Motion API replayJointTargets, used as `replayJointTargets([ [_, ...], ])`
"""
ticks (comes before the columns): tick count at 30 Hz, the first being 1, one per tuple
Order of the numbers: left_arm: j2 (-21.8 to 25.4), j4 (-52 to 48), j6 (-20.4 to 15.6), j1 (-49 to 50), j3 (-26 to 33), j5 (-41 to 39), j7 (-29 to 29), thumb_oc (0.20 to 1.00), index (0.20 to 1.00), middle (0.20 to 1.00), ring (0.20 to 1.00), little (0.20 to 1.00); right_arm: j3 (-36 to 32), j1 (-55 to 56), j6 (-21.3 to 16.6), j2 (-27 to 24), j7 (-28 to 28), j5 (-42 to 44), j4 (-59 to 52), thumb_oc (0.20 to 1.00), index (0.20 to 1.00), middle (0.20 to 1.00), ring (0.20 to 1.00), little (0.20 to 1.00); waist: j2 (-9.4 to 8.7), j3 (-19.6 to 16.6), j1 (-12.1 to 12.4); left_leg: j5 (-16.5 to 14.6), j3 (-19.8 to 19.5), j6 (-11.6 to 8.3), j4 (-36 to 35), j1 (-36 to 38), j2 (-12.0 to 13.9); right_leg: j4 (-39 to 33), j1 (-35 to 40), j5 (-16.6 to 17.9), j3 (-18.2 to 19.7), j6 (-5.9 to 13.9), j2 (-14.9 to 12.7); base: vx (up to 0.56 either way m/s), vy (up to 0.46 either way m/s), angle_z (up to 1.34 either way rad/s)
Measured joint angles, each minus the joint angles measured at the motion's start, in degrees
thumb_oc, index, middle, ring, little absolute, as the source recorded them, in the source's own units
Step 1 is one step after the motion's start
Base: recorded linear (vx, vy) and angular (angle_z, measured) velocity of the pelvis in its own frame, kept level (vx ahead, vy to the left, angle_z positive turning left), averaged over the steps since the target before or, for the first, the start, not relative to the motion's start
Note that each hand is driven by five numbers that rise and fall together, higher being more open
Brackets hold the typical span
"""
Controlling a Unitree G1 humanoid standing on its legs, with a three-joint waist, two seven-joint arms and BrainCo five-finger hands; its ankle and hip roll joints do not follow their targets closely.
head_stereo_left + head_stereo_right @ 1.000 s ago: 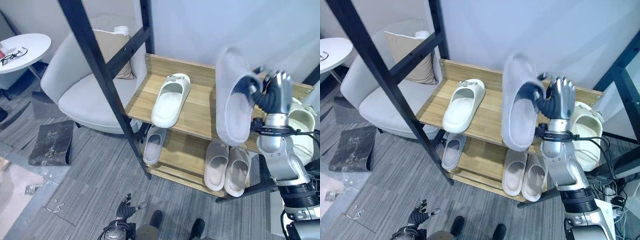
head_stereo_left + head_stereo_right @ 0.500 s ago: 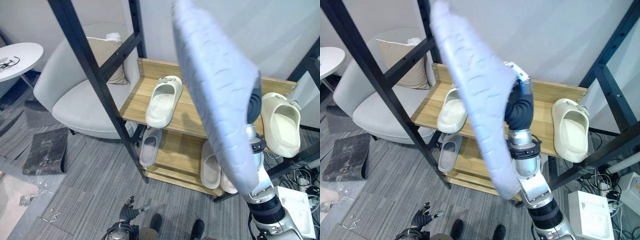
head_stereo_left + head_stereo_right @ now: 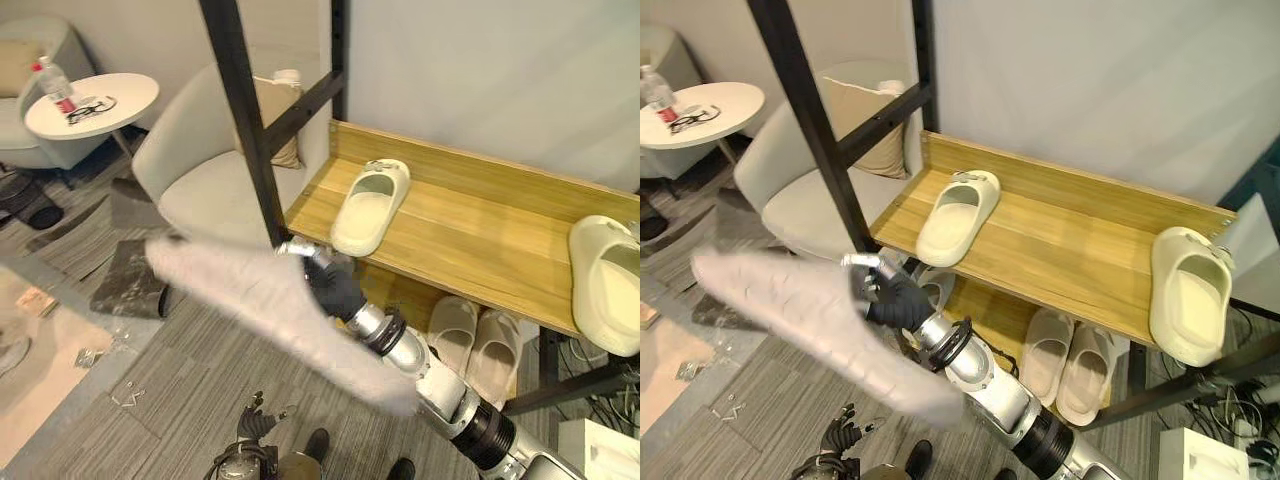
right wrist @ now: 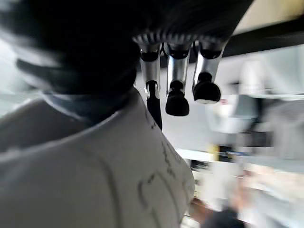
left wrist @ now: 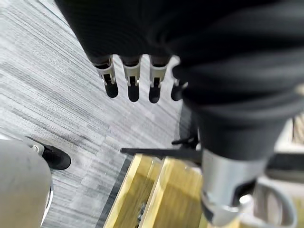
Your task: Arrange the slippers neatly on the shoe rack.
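My right hand (image 3: 335,287) is shut on a grey slipper (image 3: 240,295), which it holds high over the floor in front of the shoe rack's left end; the slipper's pale underside (image 4: 95,180) lies under the fingers (image 4: 176,95). The wooden shoe rack (image 3: 470,235) carries a cream slipper (image 3: 368,208) on the left of its top shelf and a cream clog (image 3: 607,285) at the right end. A beige pair (image 3: 475,335) sits on the lower shelf. My left hand (image 3: 250,422) hangs open well above the floor, holding nothing.
A black frame post (image 3: 245,120) rises just left of the rack, close behind the held slipper. A grey armchair (image 3: 200,185) with a cushion stands to the left, a round white table (image 3: 95,100) beyond it. A dark mat (image 3: 125,280) lies on the carpet.
The camera has shifted. My right arm has swung the grey slipper from in front of the camera to the left, in front of the rack's left end.
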Motion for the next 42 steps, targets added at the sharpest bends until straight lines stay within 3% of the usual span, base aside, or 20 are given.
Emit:
replayJointTargets([
  [3, -0.30, 0.41, -1.22, -0.50, -0.16, -0.08, 0.21, 1.000, 1.000, 1.000, 1.000, 1.000, 0.36, 1.96, 0.45, -1.68, -1.40, -14.74, 14.10, 0.200, 0.200, 0.200, 0.200, 0.200, 0.01, 0.70, 0.82, 0.16, -2.06, -0.23, 0.55, -1.24, -0.33, -0.01, -0.02, -0.33, -2.09, 0.12, -0.05, -0.01, -0.020, 0.36],
  [7, -0.34, -0.26, -2.86, -1.60, -1.09, -0.50, 0.47, 1.000, 1.000, 1.000, 1.000, 1.000, -3.24, 2.29, 1.61, -4.91, -8.71, -32.36, 32.17, 0.200, 0.200, 0.200, 0.200, 0.200, 1.17, 4.66, 1.27, 0.52, -3.13, -0.54, 1.54, -2.60, -0.56, 0.01, -0.67, -0.33, -3.21, 0.27, -0.10, -0.09, -0.014, 0.18],
  [11, 0.87, -4.26, -4.02, -3.86, -7.26, -2.19, 0.48, 1.000, 1.000, 1.000, 1.000, 1.000, -10.33, -2.08, 5.80, -9.10, -19.82, -41.87, 42.82, 0.200, 0.200, 0.200, 0.200, 0.200, 4.87, 9.93, 1.43, 1.37, -2.67, -0.03, 7.28, -10.08, -1.36, 3.53, -6.63, -0.32, -3.54, -0.52, -0.82, -0.29, 0.053, 0.04],
  [14, 0.71, -4.68, -3.98, -7.83, -10.76, -2.87, 0.30, 1.000, 1.000, 1.000, 1.000, 1.000, -12.60, -11.52, 8.82, -10.27, -24.13, -43.30, 47.45, 0.200, 0.200, 0.200, 0.200, 0.200, 8.25, 14.97, 1.04, 1.55, -2.92, -0.39, 9.27, -13.51, -0.93, 8.36, -10.96, -1.59, -3.62, -1.72, -1.44, -0.18, 0.077, 0.02],
  [15, 1.15, -6.04, -4.32, -9.31, -12.25, -4.13, 0.41, 1.000, 1.000, 1.000, 1.000, 1.000, -11.60, -17.71, 8.55, -11.58, -25.73, -45.02, 50.24, 0.200, 0.200, 0.200, 0.200, 0.200, 9.12, 17.42, 0.94, 1.52, -2.92, -1.35, 10.31, -15.67, -0.91, 14.43, -15.17, -3.96, -3.35, -2.45, -2.98, -0.09, 0.060, 0.04],
  [17, 2.50, -6.65, -4.65, -10.58, -13.05, -4.79, 0.46, 1.000, 1.000, 1.000, 1.000, 1.000, -11.41, -21.95, 8.42, -12.40, -26.42, -45.15, 50.92, 0.200, 0.200, 0.200, 0.200, 0.200, 8.43, 18.54, 1.05, 0.51, -2.93, -1.05, 11.52, -18.44, -1.41, 21.36, -20.27, -7.77, -2.94, -3.90, -5.28, -0.08, 0.068, 0.09],
  [20, 3.94, -8.83, -5.10, -11.48, -13.39, -6.96, 0.49, 1.000, 1.000, 1.000, 1.000, 1.000, -10.96, -24.79, 8.65, -13.15, -29.08, -45.09, 51.98, 0.200, 0.200, 0.200, 0.200, 0.200, 7.49, 19.06, 1.25, 0.29, -2.70, -0.97, 14.09, -22.34, -2.85, 28.52, -25.71, -10.60, -1.77, -4.35, -7.98, -0.09, 0.074, 0.12],
  [24, 4.04, -9.50, -5.77, -11.85, -13.57, -8.61, 0.51, 1.000, 1.000, 1.000, 1.000, 1.000, -10.62, -27.55, 9.20, -13.75, -33.06, -44.89, 54.94, 0.200, 0.200, 0.200, 0.200, 0.200, 7.44, 19.37, 1.39, 0.29, -1.97, -0.92, 16.49, -26.75, -3.67, 31.48, -30.50, -10.84, -0.56, -4.29, -8.97, -0.05, 0.051, -0.02],
  [28, 4.05, -9.66, -5.87, -12.03, -13.56, -9.21, 0.54, 1.000, 1.000, 1.000, 1.000, 1.000, -12.49, -34.67, 12.50, -17.03, -38.81, -42.63, 56.96, 0.200, 0.200, 0.200, 0.200, 0.200, 7.49, 20.19, 1.37, 0.27, -1.80, -0.88, 19.04, -30.36, -4.51, 34.19, -33.91, -11.24, -0.16, -4.55, -10.19, 0.01, 0.019, 0.06],
  [32, 4.08, -9.62, -5.80, -11.80, -13.51, -9.43, 0.62, 1.000, 1.000, 1.000, 1.000, 1.000, -20.39, -37.61, 12.48, -18.52, -42.50, -36.82, 53.41, 0.200, 0.200, 0.200, 0.200, 0.200, 7.29, 20.30, 1.58, 0.28, -2.36, -0.87, 19.14, -30.17, -4.94, 34.76, -33.51, -11.62, -0.20, -4.49, -10.54, 0.05, -0.019, 0.12],
  [42, 4.18, -9.54, -5.89, -12.20, -13.61, -9.42, 0.66, 1.000, 1.000, 1.000, 1.000, 1.000, -20.01, -39.86, 11.45, -17.89, -43.30, -33.21, 55.64, 0.200, 0.200, 0.200, 0.200, 0.200, 7.09, 20.21, 1.55, 0.27, -2.47, 0.14, 18.99, -27.65, -5.07, 34.49, -30.94, -11.87, -0.42, -3.61, -10.58, 0.01, 0.004, 0.03],
])
